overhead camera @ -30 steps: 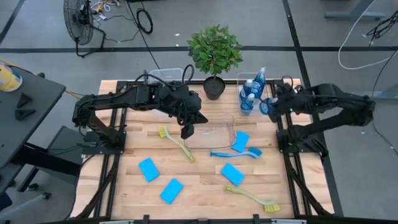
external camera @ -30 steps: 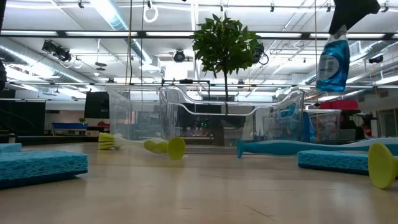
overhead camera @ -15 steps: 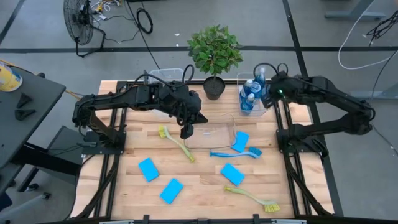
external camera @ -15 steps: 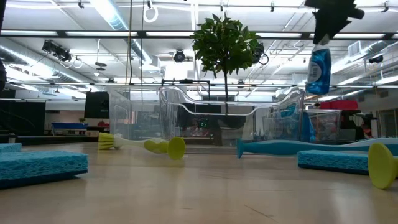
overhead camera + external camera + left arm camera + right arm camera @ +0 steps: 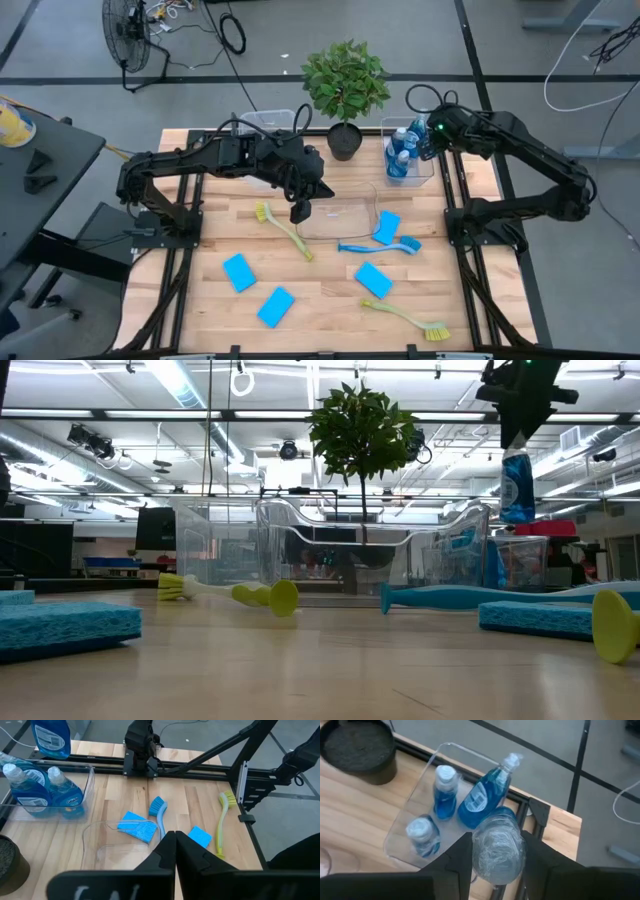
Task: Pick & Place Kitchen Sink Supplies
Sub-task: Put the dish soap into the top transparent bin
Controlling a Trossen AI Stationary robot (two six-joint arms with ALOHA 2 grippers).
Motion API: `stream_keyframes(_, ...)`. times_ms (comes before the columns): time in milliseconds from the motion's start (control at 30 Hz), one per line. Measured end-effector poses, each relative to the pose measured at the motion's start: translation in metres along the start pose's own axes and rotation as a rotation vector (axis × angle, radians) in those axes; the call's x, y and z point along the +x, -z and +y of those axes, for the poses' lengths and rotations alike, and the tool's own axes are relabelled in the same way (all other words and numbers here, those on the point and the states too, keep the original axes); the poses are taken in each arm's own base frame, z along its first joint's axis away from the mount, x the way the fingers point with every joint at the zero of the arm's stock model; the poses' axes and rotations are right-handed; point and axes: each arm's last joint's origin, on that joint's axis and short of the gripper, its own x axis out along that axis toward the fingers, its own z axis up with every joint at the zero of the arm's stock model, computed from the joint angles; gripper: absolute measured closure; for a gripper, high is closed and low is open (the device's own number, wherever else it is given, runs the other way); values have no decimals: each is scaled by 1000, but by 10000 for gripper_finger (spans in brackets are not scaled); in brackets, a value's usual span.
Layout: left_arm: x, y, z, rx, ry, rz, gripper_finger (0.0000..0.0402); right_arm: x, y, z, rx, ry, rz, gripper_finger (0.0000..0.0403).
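right gripper: (image 5: 428, 139) clamped on a bottle (image 5: 517, 485) of blue liquid, cap end up between the fingers; since a second ago it has moved toward the back of the table and now hangs over the small clear bin (image 5: 432, 172) at upper right of the high view.
held bottle: in the low view it has shifted left and slightly down from its spot a second ago, and hangs clear of the table at upper right.
left gripper: (image 5: 301, 211) fingers pressed together, holding nothing; unchanged, at frame centre of the high view beside the big clear bin (image 5: 370, 190).
bin contents: three bottles (image 5: 444, 791) already in the small bin, two upright and one leaning.
rest of supplies: unmoved. Four sponges (image 5: 239, 271) on the wood, one propped on the big bin's right edge; blue brush (image 5: 378, 245) just right of centre, yellow-green brushes (image 5: 283, 229) left of centre and at lower right.
plant: (image 5: 346, 82) top centre, unmoved.
hidden: the right wrist view shows only the held bottle's cap end, its body is cut off. High view: arm covers most of that bottle. Low view: the gripper is cut by the top edge.
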Motion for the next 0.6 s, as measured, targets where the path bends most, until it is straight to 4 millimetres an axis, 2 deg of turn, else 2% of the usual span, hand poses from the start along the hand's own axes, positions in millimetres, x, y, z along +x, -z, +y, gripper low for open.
stream_keyframes(200,0,0,0,0,0,0,395,4,-2,-4,3,4,3,280)
stream_keyframes(600,0,0,0,-8,0,0,394,31,11,4,-2,-81,38,280)
